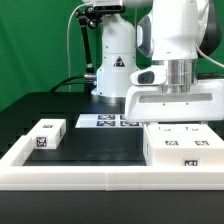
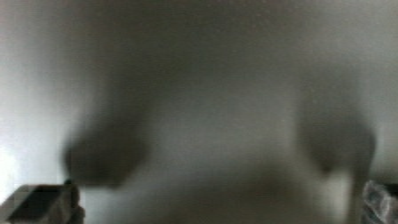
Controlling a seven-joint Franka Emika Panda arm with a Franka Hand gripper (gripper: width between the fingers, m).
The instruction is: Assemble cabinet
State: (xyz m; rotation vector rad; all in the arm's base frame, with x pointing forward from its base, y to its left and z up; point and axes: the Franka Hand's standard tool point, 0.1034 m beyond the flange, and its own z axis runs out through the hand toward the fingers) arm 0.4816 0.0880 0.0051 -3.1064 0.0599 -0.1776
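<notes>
Exterior view: black table before a green backdrop, with a long white rail along its front. The cabinet, a white tagged box, sits at the exterior view's right, contents not visible; the marker board lies mid-table and a small tagged block at the left. The gripper hangs low behind the cabinet, and the blurred wrist view shows its fingers spread wide.

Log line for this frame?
pincer: low behind cabinet, close | grip: open | small block: lying apart, exterior view's left
</notes>
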